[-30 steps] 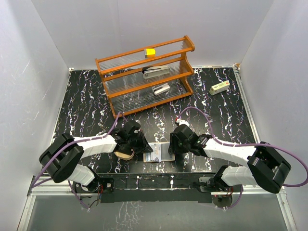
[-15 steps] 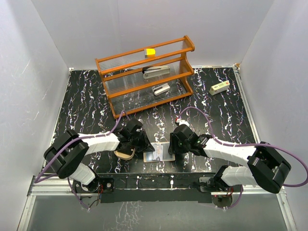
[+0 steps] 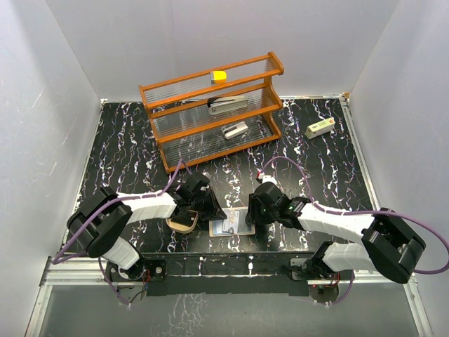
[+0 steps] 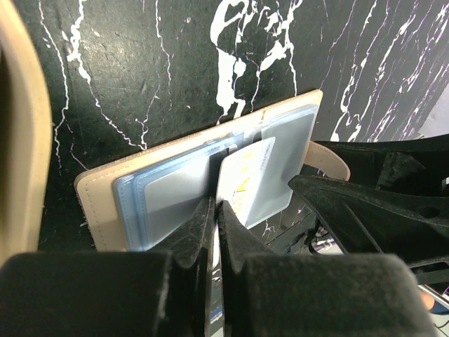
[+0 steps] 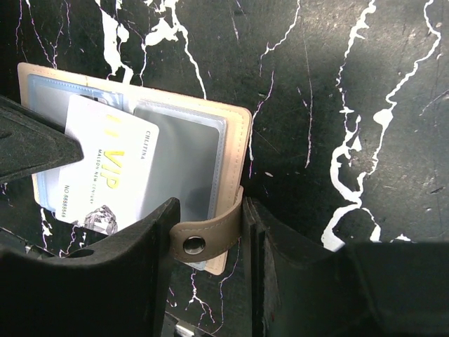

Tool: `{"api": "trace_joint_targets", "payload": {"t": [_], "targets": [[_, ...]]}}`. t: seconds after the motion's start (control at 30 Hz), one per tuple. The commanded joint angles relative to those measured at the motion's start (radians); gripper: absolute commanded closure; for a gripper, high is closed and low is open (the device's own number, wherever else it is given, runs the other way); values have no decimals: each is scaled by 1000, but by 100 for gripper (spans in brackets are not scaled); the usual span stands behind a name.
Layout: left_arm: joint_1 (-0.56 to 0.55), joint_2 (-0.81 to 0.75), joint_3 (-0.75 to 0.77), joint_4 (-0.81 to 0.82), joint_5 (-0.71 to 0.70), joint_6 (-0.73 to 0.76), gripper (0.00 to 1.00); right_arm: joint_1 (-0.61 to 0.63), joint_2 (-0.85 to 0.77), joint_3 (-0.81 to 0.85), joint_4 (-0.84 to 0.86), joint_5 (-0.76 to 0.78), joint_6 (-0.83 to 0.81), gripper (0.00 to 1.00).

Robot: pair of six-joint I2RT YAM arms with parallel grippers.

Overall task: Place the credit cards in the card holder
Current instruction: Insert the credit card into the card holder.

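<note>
On the black white-veined marble desk (image 3: 126, 154), between the arms, the tan stitched card holder (image 5: 235, 140) lies open and flat, long axis left to right. The white rectangular VIP card (image 5: 105, 175) lies tilted across its clear sleeves. The left fingers (image 4: 193, 232) are closed on this card; the right fingers (image 5: 140, 239) are partly open around the holder's snap strap (image 5: 203, 239). Since one second ago, the left fingers have edged rightward; the holder has not shifted.

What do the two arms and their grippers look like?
Both the left arm and the right arm have white links between bulky black joints. A purple cable runs along each. The left gripper and the right gripper have black wedge-shaped fingers.
</note>
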Motion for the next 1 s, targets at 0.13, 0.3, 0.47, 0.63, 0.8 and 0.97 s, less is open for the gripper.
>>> {"api": "trace_joint_targets", "payload": {"t": [0.13,0.3,0.47,0.63,0.8,0.97], "targets": [[-8,-21,-10,-48,-120,3,100,1,-24,-31,26,-29,32,64],[-18,-24,-36,9,-134,-17,100,1,-30,-33,29,-33,39,64],[-31,-16,-50,42,-153,-38,100,1,-37,-43,38,-45,55,64],[-58,-25,-63,57,-186,-69,100,1,-45,-67,66,-60,76,65],[-87,-19,-69,69,-216,-101,100,1,-42,-80,82,-65,88,65],[-90,-41,-85,77,-227,-117,100,1,-49,-83,82,-62,91,67]]}}
